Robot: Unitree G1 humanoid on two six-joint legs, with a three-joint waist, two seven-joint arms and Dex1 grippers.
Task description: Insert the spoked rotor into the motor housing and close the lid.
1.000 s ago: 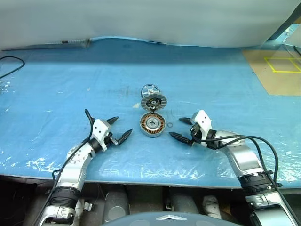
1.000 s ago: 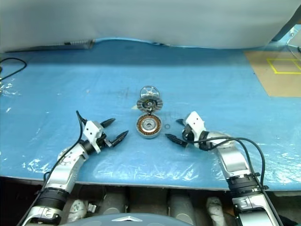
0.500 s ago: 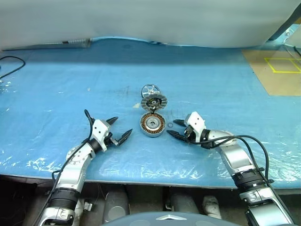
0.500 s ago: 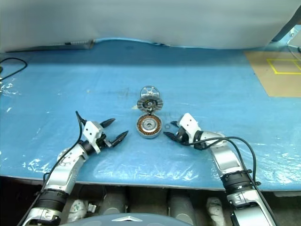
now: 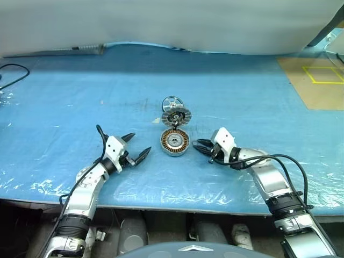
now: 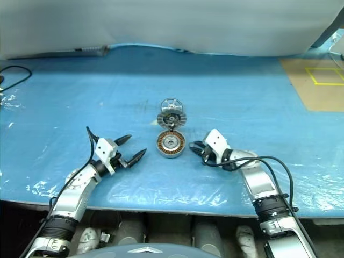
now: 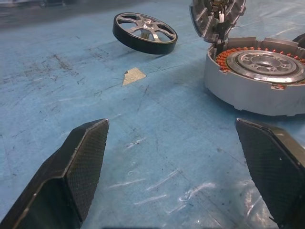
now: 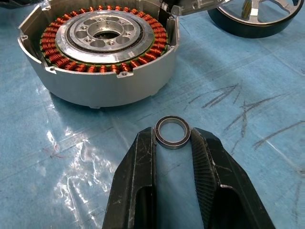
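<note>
Table cover (image 5: 242, 91) is glossy blue plastic sheet, scuffed. Housing (image 8: 100, 45) is matt cast metal with shiny copper windings. Rotor (image 7: 145, 32) is polished metal, ring (image 8: 172, 132) smooth metal, finger pads (image 7: 86, 162) rough black.

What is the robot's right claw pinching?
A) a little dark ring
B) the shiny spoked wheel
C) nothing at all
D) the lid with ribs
A: the right gripper has its two black fingers closed against the sides of a small dark ring lying on the blue sheet, just in front of the motor housing with its copper windings.
</note>
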